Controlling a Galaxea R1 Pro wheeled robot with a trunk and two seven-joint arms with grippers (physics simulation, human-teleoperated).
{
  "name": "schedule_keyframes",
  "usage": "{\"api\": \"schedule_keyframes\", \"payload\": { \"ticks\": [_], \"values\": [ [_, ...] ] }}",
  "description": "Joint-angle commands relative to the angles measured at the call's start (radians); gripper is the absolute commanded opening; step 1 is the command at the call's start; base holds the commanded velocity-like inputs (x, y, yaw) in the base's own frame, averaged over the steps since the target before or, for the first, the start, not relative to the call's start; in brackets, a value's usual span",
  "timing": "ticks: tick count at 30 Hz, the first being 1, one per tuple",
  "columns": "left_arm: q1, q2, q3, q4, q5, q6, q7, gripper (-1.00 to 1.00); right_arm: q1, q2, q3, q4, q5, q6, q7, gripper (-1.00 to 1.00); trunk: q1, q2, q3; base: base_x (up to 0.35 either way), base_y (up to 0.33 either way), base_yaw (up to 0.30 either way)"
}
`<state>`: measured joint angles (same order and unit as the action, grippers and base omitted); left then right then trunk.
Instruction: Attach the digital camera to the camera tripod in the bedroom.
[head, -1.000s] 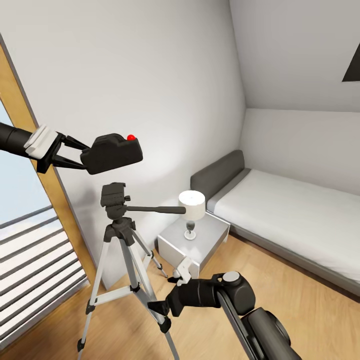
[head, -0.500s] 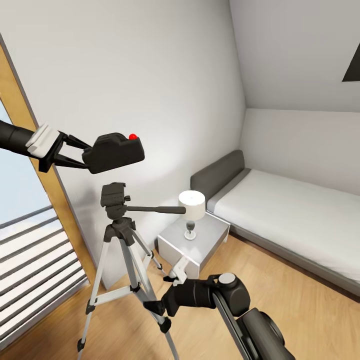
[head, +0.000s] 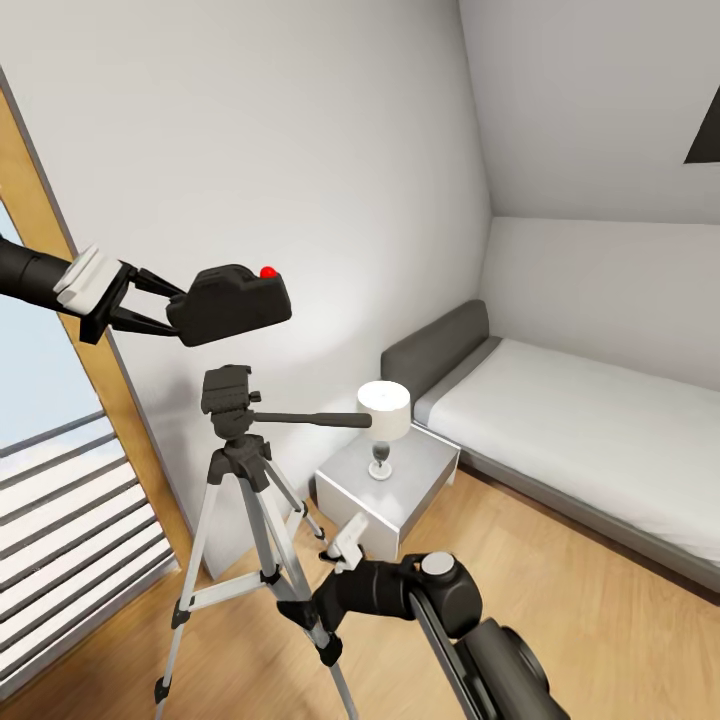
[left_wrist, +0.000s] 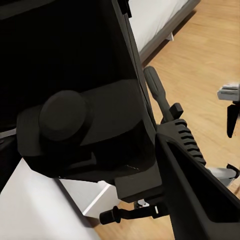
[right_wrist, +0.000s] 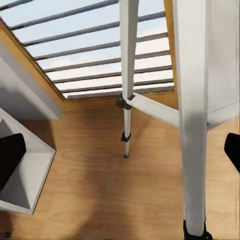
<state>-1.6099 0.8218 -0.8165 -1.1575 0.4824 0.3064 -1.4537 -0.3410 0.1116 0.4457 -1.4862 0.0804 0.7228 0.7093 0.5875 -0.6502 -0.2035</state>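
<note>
Head view: left gripper (head: 172, 307) clenched on the digital camera (head: 230, 304), held level in air above the camera tripod (head: 232, 455), clear gap between cam underside and tripod head (head: 226, 391). Cam sits roughly over the head, slightly offset; not seated. Right gripper (head: 300, 612) low by a tripod leg (head: 287, 520); in right wrist view a silver leg (right_wrist: 194, 115) stands close between its fingertips, no contact seen, so fingers spread, holding nothing.

Risks, as judged:
- Cam lowered off-centre: misses the mount plate, tips or slips from the grip.
- Pan handle (head: 310, 418) juts toward the bedside table (head: 390, 480) and lamp (head: 384, 412); a knock could swing the head.
- Right arm close to the leg: a bump shifts or topples the tripod.
</note>
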Motion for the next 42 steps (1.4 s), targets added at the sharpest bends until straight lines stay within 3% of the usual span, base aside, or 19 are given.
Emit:
{"api": "schedule_keyframes", "payload": {
  "ticks": [1, 10, 16, 42],
  "values": [
    [-0.003, 0.002, -0.005, 0.000, 0.007, 0.008, 0.000, -1.00, -0.001, 0.004, 0.005, 0.012, 0.014, -0.011, -0.007, 1.00, 0.000, -0.002, -0.002, 0.000, 0.000, 0.000],
    [-0.004, 0.002, -0.004, -0.003, 0.013, 0.009, -0.002, -1.00, -0.002, 0.018, 0.069, 0.098, 0.033, -0.076, -0.061, 1.00, 0.000, -0.002, -0.002, 0.000, 0.000, 0.000],
    [-0.003, 0.005, -0.005, -0.005, 0.022, 0.008, -0.003, -1.00, -0.002, 0.021, 0.087, 0.122, 0.037, -0.088, -0.071, 1.00, 0.000, -0.002, -0.002, 0.000, 0.000, 0.000],
    [0.001, 0.008, -0.005, -0.031, 0.033, 0.010, -0.004, -1.00, -0.033, 0.043, 0.093, 0.183, 0.040, -0.143, -0.080, 1.00, 0.000, -0.002, -0.002, 0.000, 0.000, 0.000]
  ]
}}
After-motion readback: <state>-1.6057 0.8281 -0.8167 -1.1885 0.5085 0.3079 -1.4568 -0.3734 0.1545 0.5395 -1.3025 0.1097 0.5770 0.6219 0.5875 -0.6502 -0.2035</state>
